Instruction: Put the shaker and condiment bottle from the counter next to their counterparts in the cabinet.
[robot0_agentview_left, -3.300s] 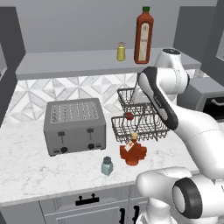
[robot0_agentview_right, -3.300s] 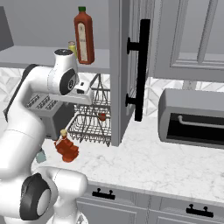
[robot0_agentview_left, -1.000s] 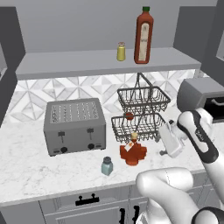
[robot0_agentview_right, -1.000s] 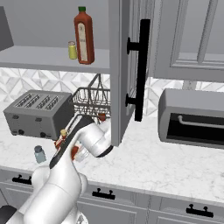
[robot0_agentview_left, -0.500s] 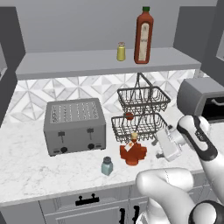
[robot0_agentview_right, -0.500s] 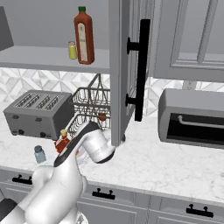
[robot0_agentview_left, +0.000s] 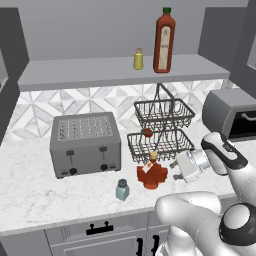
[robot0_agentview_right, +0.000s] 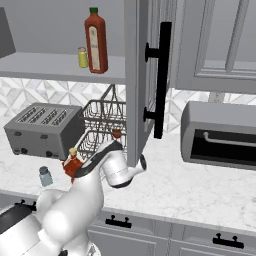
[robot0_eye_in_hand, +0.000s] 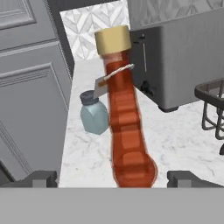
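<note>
Gripper (robot0_eye_in_hand: 112, 177) sits bottom center of the hand view, jaws spread wide, one dark tip at lower left, one at lower right, pinching nothing. Condiment bottle (robot0_eye_in_hand: 124, 127) stands between the tips, seen edge-on, tan cap at top center; whether the tips touch it is hard to tell. In the left base view the gripper (robot0_agentview_left: 176, 167) is right of center, just beside the condiment bottle (robot0_agentview_left: 152, 173), which stands upright on the tabletop (robot0_agentview_left: 35, 200). Shaker (robot0_eye_in_hand: 93, 113) is just left of the bottle in the hand view; in the left base view the shaker (robot0_agentview_left: 122, 189) is lower left of the bottle. Toaster (robot0_agentview_left: 86, 143) center left, wire basket (robot0_agentview_left: 161, 130) behind the bottle. Yellow shaker (robot0_agentview_left: 138, 58) and red bottle (robot0_agentview_left: 163, 41) stand on the cabinet (robot0_agentview_left: 75, 72) shelf, top center.
</note>
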